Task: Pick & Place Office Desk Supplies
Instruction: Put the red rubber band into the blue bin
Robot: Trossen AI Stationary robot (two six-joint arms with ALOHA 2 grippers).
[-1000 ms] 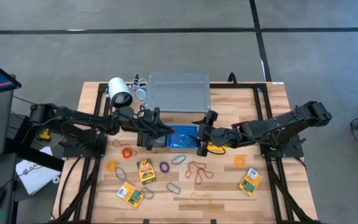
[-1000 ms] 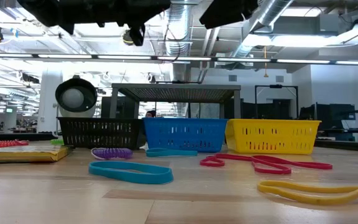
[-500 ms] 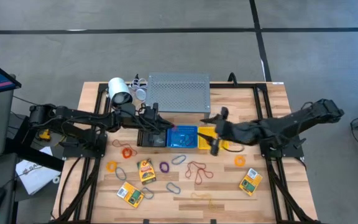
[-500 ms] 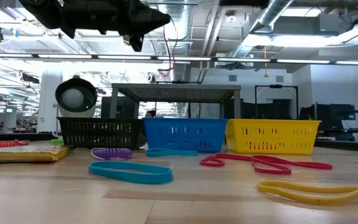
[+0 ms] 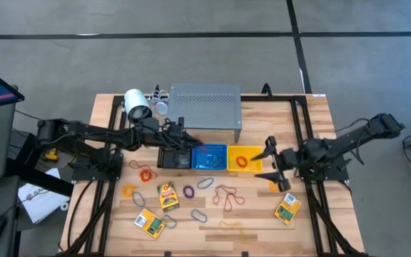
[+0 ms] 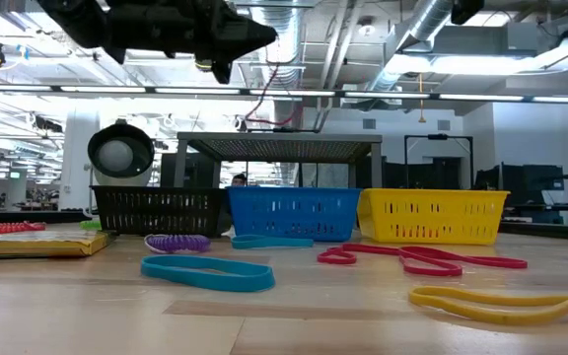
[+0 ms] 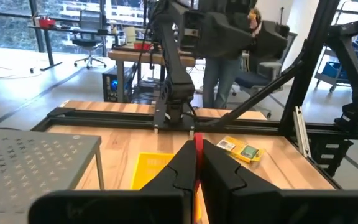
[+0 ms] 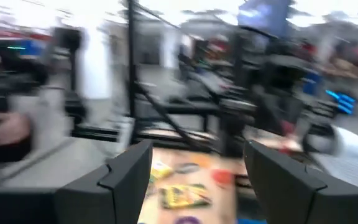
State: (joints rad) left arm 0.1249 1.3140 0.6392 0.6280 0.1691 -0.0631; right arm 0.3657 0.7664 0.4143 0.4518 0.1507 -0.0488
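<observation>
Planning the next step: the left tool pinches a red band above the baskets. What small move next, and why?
Probably lower the left tool toward the blue basket before opening: it is shut on the red band and hangs high above the basket row, so a drop from here might miss.

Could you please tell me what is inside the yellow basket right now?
In the high view, the yellow basket holds an orange band loop. From the low view its slotted wall hides the inside, so anything lying flatter cannot be made out.
</observation>
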